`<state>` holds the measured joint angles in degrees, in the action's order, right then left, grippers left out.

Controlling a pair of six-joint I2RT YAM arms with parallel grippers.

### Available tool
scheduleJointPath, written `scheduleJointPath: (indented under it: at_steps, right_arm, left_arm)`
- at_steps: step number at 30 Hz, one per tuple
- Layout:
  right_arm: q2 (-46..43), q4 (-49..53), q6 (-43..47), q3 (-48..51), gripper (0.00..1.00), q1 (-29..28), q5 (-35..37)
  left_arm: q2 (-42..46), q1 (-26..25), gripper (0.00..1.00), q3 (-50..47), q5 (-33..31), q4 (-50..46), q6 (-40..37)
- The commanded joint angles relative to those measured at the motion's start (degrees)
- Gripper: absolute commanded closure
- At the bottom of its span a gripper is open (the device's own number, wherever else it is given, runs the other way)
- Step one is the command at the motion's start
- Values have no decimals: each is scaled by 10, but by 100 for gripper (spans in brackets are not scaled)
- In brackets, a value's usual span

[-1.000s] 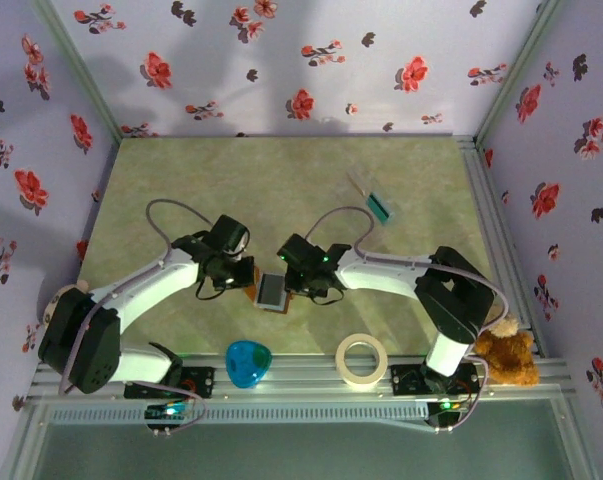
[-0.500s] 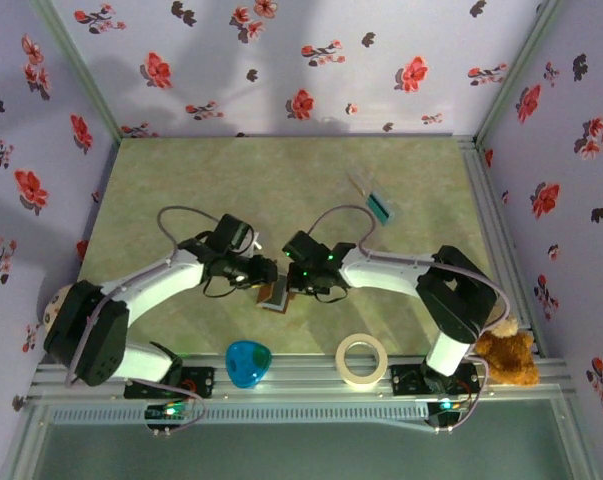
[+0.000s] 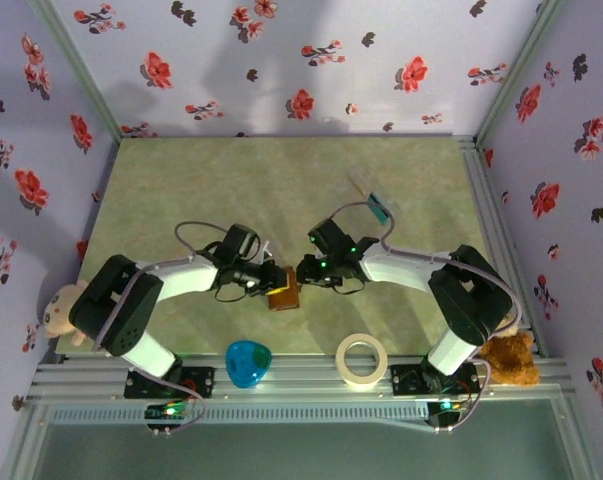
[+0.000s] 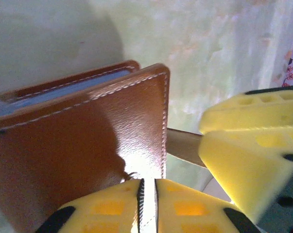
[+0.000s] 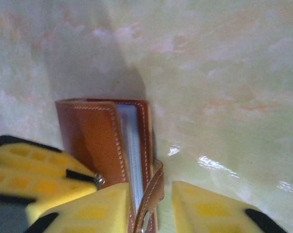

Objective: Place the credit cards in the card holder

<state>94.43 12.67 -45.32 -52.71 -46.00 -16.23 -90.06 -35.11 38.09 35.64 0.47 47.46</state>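
The card holder [image 3: 284, 296] lies on the table between both arms. The right fingers [image 5: 209, 211], spread, straddle its closing tab [image 5: 153, 187]. The left fingers [image 4: 107, 211], almost pressed together, touch its cover.

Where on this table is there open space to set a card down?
Bare: the far table, from the back wall forward, left of the clear stand. Crowded: the middle, where the left gripper and right gripper meet at the card holder, and the near edge with the blue object and tape roll.
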Motion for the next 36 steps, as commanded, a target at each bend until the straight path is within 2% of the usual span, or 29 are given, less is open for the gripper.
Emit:
scheduleJointPath:
  at_steps: [1, 4, 6, 11, 13, 14, 19, 22, 24, 26, 28, 36]
  right_arm:
    - [-24, 16, 18, 6, 74, 1, -12]
    - [-31, 30, 23, 4, 85, 1, -5]
    - [-33, 40, 24, 2, 88, 0, -3]
    - [-42, 51, 30, 2, 89, 1, 5]
    - [-42, 49, 29, 3, 99, 1, 2]
    - [-40, 47, 29, 4, 100, 1, -1]
    - [-30, 30, 18, 5, 100, 1, -16]
    - [-33, 29, 18, 4, 89, 0, -14]
    - [-33, 36, 23, 2, 86, 0, -11]
    - [-29, 42, 23, 0, 91, 0, -10]
    - [-23, 40, 20, 1, 100, 0, -17]
    - [-9, 22, 15, -4, 100, 0, -32]
  left_arm:
    - [-9, 6, 88, -12, -1, 18, 4]
    - [-17, 10, 92, -15, -8, 12, 9]
    - [-21, 11, 93, -15, -9, 12, 8]
    - [-29, 11, 95, -13, -13, 0, 4]
    - [-26, 11, 95, -16, -13, 6, 8]
    - [-24, 11, 96, -17, -13, 7, 7]
    - [-12, 16, 96, -22, -17, 7, 13]
    - [-7, 18, 97, -28, -19, 15, 18]
    - [-3, 19, 96, -29, -20, 12, 18]
    - [7, 22, 89, -32, -22, 10, 22]
    - [22, 25, 83, -35, -23, 10, 24]
    - [100, 43, 81, -46, -46, -42, 7]
